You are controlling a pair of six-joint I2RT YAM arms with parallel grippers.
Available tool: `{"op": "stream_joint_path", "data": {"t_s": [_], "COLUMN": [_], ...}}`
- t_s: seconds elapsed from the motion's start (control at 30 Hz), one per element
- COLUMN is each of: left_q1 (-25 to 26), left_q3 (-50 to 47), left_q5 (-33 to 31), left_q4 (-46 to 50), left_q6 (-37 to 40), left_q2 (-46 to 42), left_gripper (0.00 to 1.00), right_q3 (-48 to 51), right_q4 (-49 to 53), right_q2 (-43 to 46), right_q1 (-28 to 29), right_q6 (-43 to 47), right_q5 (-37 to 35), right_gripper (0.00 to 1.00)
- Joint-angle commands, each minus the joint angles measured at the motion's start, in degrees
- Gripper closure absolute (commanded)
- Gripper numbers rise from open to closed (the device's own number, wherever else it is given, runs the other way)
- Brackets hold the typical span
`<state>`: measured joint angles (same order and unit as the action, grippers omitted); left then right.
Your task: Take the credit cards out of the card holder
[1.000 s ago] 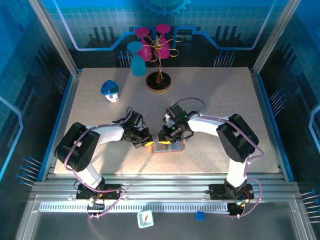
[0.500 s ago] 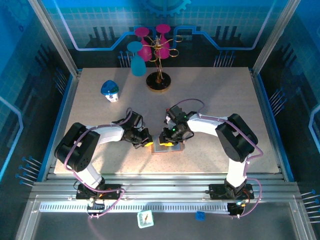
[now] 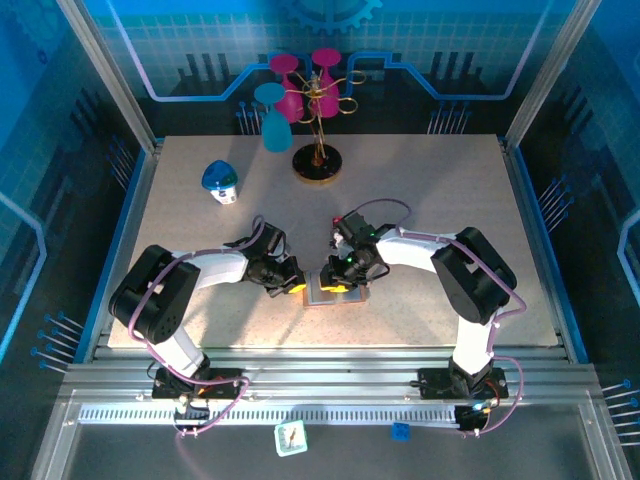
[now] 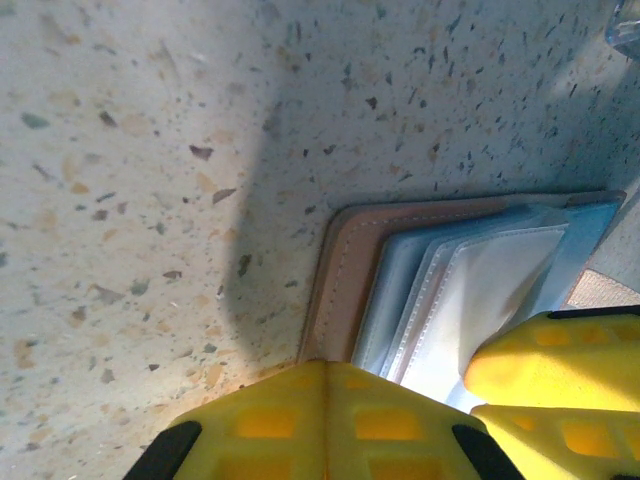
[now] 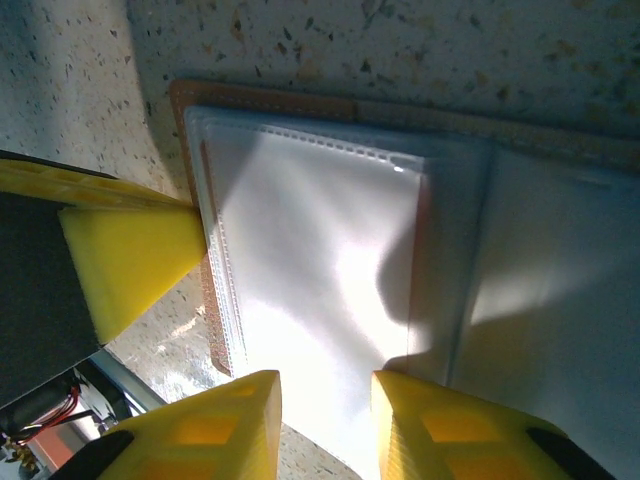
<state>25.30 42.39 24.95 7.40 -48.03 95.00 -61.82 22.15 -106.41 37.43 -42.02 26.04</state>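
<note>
- The speckled table (image 3: 430,200) fills the blue-walled cell.
- Both arms reach inward and meet at its near middle.
- A stand (image 3: 318,160) holding pink and blue cups sits at the far edge.
- The card holder (image 3: 336,294) lies open and flat between the grippers, brown rim (image 4: 335,270) on the table and clear pocket sleeves (image 5: 320,270) facing up. Glare hides what the sleeves contain.
- A blue-and-white capped jar (image 3: 220,182) stands far left, well apart.
- The left gripper (image 4: 325,375) has its yellow jaws together, its tip touching the holder's left edge.
- The right gripper (image 5: 325,400) has its jaws slightly parted, its fingertips (image 5: 215,425) resting on a clear sleeve.
</note>
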Motion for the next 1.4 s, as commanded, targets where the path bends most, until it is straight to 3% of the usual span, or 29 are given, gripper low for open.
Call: {"op": "stream_joint_path", "data": {"t_s": [0.0,0.37,0.67,1.13,1.37], "left_q1": [0.19,0.19,1.73,4.84,4.82], "left_q3": [0.42,3.81,6.05,6.97,6.43], "left_q5": [-0.78,-1.43,0.26,1.04,-0.53], "left_q4": [4.07,7.79,6.62,3.9,4.29], "left_q6": [0.74,1.09,-1.93,-5.25,-5.6], "left_q2": [1.05,-1.04,-4.59,0.01,0.51], "left_gripper": [0.93,0.91,0.78,0.72,0.62], "right_q3": [1.52,6.21,9.89,14.22,14.55], "right_q4": [0.01,-5.44,-12.26,-18.37,-19.51], "right_q2": [0.87,1.9,2.19,2.03,1.41], "right_q1": [-0.92,-2.86,-4.18,-5.97,-6.06], "right_q6": [-0.17,-1.52,-3.73,-5.72,-6.05], "right_q5": [0.57,3.09,7.16,10.64,11.63], "right_gripper": [0.7,0.71,0.71,0.73,0.73]}}
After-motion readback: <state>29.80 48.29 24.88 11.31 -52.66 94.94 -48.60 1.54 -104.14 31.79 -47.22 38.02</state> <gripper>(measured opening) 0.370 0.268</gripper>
